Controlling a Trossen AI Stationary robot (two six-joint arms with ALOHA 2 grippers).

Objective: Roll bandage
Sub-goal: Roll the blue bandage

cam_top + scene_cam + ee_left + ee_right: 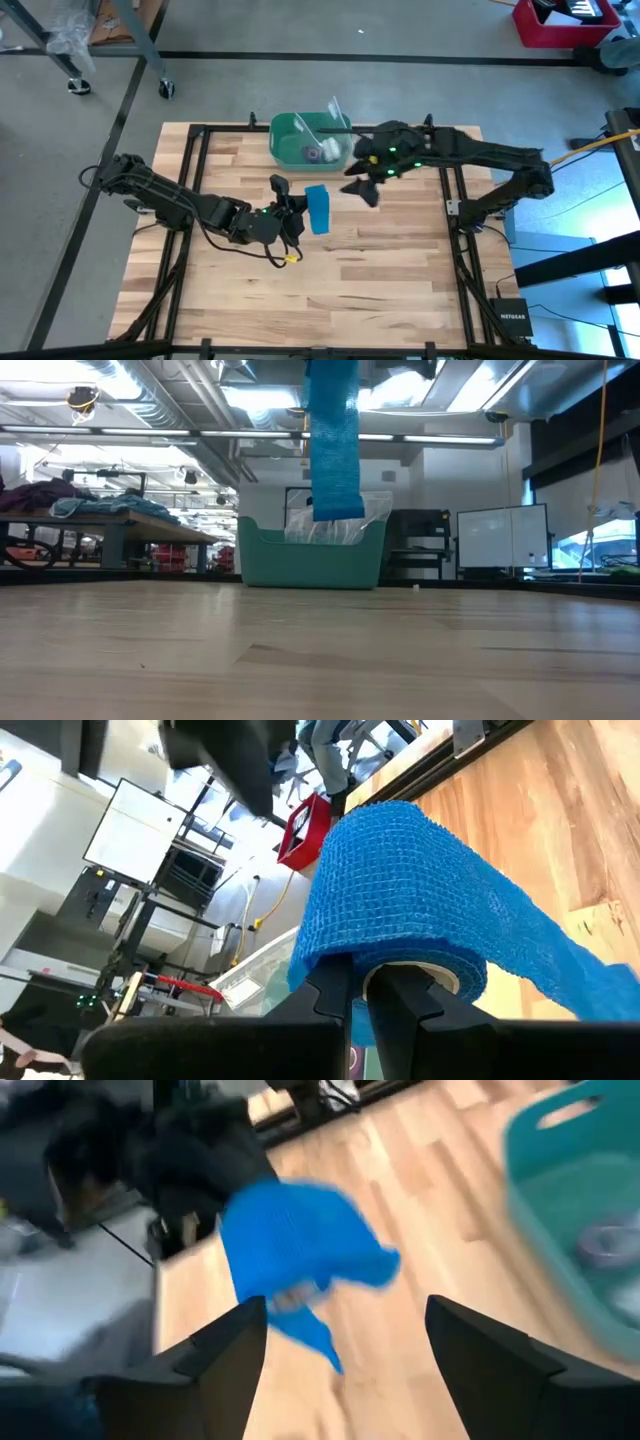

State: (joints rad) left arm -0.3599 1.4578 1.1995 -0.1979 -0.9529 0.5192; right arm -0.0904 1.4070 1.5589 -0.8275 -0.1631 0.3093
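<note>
Partly rolled, the blue bandage (400, 890) hangs loose-ended above the tabletop (380, 270), pinched by the left gripper (296, 212); right gripper (362, 186) fingers spread.

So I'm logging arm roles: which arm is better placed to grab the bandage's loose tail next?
Probably the right. The left gripper is already shut on the bandage roll, its tail hanging above the table. The right gripper is open beside it, facing it.

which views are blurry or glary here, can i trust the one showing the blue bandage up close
Left wrist view: the bright blue fabric bandage roll is sharp, its weave readable. Right wrist view: motion-blurred, the bandage and green plastic bin smeared. Low view: ceiling lights glare behind the hanging strip. High view: evenly lit.
</note>
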